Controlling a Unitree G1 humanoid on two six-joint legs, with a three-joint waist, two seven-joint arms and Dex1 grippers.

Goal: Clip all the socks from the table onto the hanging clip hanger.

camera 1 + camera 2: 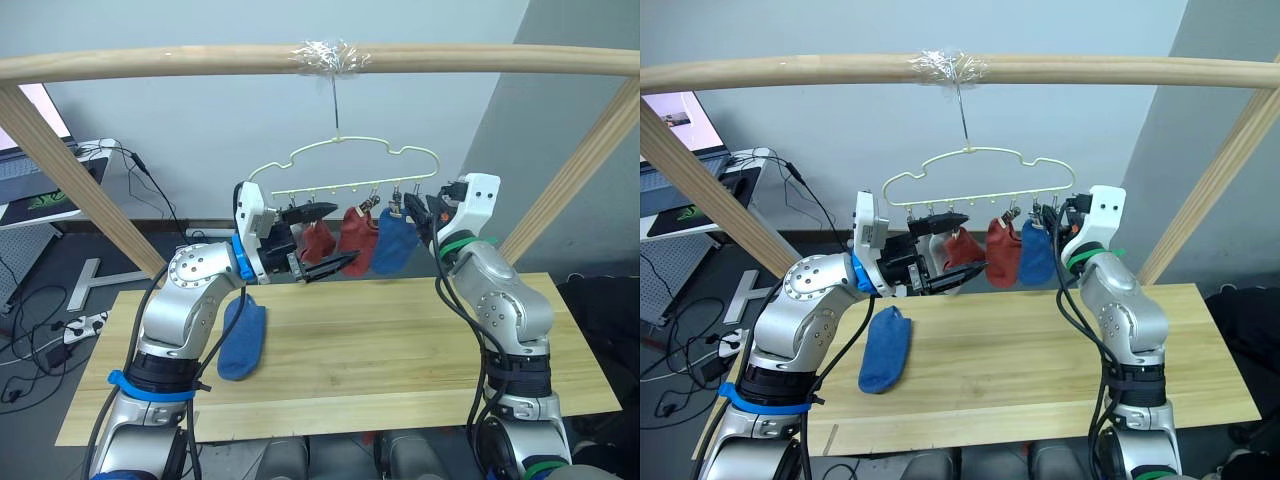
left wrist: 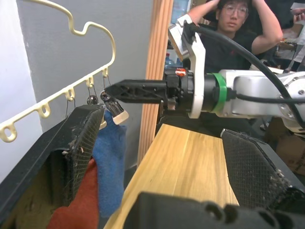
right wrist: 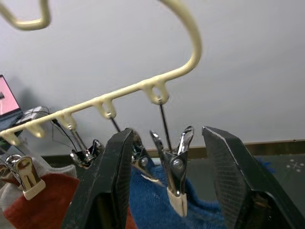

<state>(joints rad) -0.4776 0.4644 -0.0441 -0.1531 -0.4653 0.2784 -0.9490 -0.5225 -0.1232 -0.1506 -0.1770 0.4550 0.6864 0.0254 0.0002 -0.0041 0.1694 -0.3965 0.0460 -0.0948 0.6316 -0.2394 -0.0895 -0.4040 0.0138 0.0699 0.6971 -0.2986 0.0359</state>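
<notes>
Blue sock point(image 1: 243, 340) lies on the table point(image 1: 400, 340) below the open, empty left gripper point(image 1: 322, 240).

Clip hanger point(image 1: 975, 170) hangs from wooden rail point(image 1: 960, 70), two rust red socks point(image 1: 1002, 252) and a blue sock point(image 1: 1037, 252) clipped on. Left claw point(image 1: 962, 245) open beside the red ones; right claw point(image 1: 1052, 222) at the hanger's right end. Another blue sock point(image 1: 886, 349) lies flat on the bench point(image 1: 1040, 350).

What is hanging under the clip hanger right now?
Under the clip hanger hang two red socks and one blue sock. A bit of light grey fabric shows behind the left tool, mostly covered. The end clip hangs free.
</notes>
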